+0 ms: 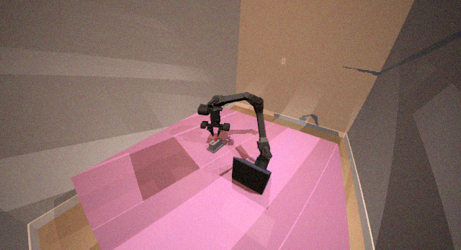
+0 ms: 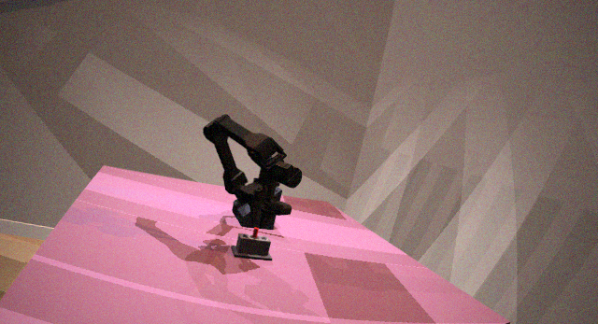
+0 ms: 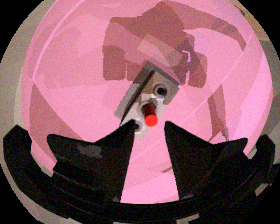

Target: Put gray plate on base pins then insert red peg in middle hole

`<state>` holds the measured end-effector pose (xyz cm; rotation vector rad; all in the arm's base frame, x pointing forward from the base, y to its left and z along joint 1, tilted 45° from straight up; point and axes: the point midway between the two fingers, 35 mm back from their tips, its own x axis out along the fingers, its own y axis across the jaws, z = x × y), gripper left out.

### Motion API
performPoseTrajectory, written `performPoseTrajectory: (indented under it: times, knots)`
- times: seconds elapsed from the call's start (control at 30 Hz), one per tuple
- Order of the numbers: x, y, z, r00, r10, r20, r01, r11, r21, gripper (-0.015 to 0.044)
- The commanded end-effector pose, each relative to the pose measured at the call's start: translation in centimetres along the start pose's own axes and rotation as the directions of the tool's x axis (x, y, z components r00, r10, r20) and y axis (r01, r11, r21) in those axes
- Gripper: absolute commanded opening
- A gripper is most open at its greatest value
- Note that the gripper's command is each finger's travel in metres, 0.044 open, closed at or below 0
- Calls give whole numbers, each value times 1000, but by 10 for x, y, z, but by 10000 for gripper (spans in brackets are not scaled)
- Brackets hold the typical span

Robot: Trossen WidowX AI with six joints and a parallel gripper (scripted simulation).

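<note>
Peg (image 3: 151, 120) upright in plate (image 3: 145, 91) middle hole, top protruding. Gripper (image 3: 149, 137) open above it, holding nothing.
</note>
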<state>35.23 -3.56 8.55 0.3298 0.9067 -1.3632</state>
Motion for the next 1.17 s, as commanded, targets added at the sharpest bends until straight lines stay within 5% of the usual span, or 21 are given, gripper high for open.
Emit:
performPoseTrajectory:
  times: [0.0, 1.13]
  knots:
    - [0, 0, 0, 1000, 0, 0, 0, 1000, 0, 150]
    - [-20, -3, 0, 1000, 3, 5, -3, 1000, -6, 150]
